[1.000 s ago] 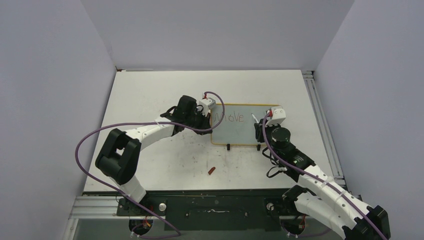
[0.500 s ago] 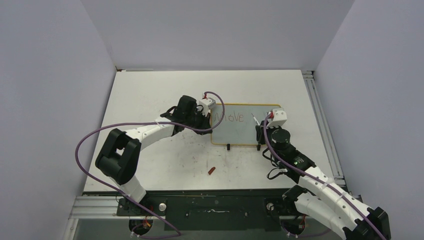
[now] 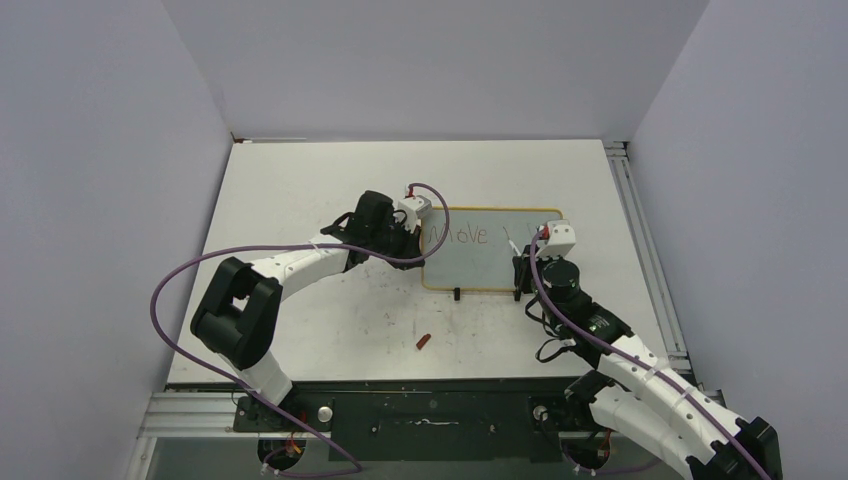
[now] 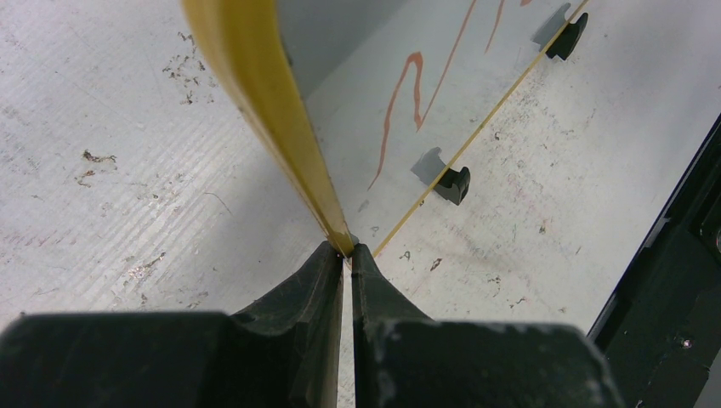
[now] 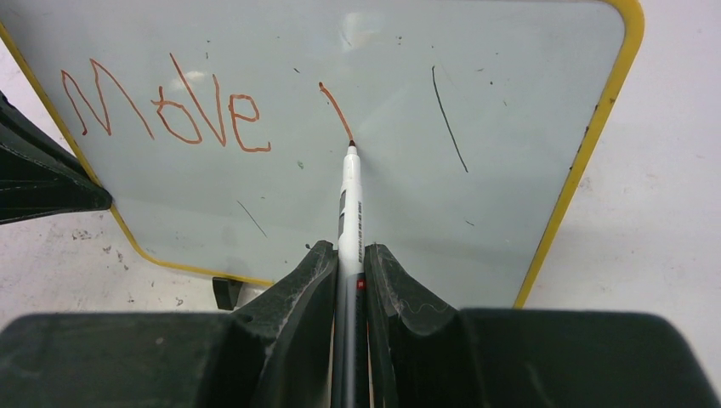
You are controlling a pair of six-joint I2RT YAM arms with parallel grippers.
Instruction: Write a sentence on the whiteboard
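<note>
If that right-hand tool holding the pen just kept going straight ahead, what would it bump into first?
The whiteboard: the right tool points its marker at the board's face, the tip apparently touching it.

One whiteboard, one marker, one small red piece, one left claw, one right claw

sentence gains new stroke, marker shifted nearer

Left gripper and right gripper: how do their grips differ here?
The left gripper pinches the yellow frame of the whiteboard; the right gripper holds a marker. The left gripper sits at the board's left edge; the right gripper faces its surface, marker tip at an orange stroke. Both are shut.
</note>
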